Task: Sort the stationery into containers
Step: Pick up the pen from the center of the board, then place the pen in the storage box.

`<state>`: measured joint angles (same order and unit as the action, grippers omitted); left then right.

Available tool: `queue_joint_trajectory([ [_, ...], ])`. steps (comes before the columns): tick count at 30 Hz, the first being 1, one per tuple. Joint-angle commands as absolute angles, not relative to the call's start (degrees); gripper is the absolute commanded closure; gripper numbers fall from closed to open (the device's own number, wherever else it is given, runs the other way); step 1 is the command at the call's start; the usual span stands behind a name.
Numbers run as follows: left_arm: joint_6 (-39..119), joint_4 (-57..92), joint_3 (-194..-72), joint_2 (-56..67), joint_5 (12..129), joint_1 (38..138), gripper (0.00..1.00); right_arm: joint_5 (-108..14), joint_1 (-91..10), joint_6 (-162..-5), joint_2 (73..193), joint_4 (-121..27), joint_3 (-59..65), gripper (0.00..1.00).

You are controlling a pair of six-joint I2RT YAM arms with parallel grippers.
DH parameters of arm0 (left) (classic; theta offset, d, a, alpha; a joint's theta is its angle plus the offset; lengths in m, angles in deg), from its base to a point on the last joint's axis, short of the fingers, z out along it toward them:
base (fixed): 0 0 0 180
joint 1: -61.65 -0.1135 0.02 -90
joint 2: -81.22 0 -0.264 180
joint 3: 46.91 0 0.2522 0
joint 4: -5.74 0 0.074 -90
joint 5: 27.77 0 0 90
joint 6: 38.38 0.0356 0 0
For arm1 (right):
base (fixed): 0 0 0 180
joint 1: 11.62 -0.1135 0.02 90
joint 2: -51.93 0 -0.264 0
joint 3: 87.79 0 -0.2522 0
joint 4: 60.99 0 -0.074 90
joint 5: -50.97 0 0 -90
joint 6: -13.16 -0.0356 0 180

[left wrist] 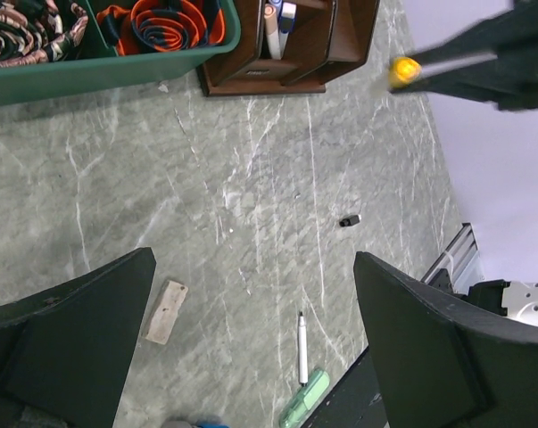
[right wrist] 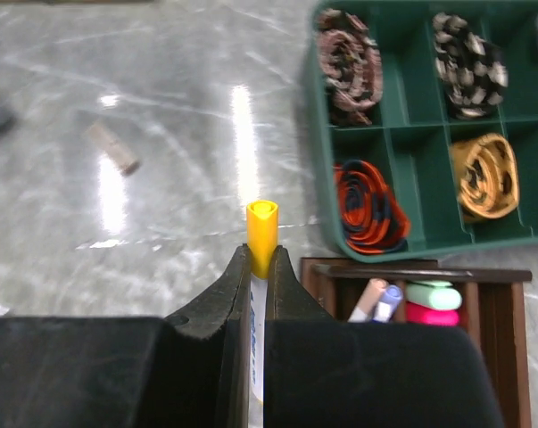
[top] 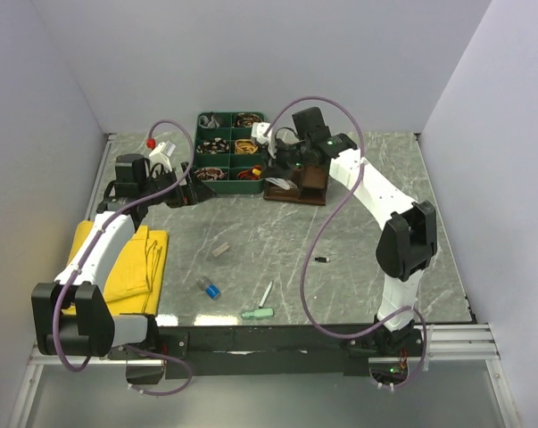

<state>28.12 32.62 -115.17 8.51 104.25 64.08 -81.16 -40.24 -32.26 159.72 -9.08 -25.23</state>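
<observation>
Stationery [right wrist: 432, 295] partly fills the organiser [right wrist: 509, 357], pen [top: 266, 292] and eraser [top: 259, 313] lie lower-centre; right tool [right wrist: 260, 260] pinches a yellow-capped marker [right wrist: 261, 227], left tool [left wrist: 255, 263] gapes.

The table [right wrist: 161, 80] is recorded as glossy and marble-veined. The organiser [right wrist: 518, 357] is noted as dark matt wood, the tray [right wrist: 318, 160] as smooth green plastic, the cloth [top: 135, 267] as yellow fabric.
</observation>
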Motion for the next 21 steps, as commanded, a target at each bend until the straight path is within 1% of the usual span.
queue_joint_trajectory([
  [1, 28.3, 30.7, -118.5, 8.2, 105.3, 63.8, 0.01, -82.3, -37.6, -38.6, 160.2, -24.3, -20.9, 1.0],
  [5, 29.8, 32.1, -119.6, 7.3, 104.6, 63.8, 0.0, -83.4, -35.2, -42.5, 161.5, -31.1, -19.1, 1.0],
  [9, 30.9, 32.8, -120.2, 6.2, 104.5, 63.8, 0.01, -83.4, -33.4, -42.3, 162.1, -37.6, -16.7, 1.0],
  [21, 31.9, 32.4, -122.3, 1.9, 103.9, 63.8, 0.01, -84.7, -31.8, -41.9, 166.5, -42.0, -16.3, 1.0],
])
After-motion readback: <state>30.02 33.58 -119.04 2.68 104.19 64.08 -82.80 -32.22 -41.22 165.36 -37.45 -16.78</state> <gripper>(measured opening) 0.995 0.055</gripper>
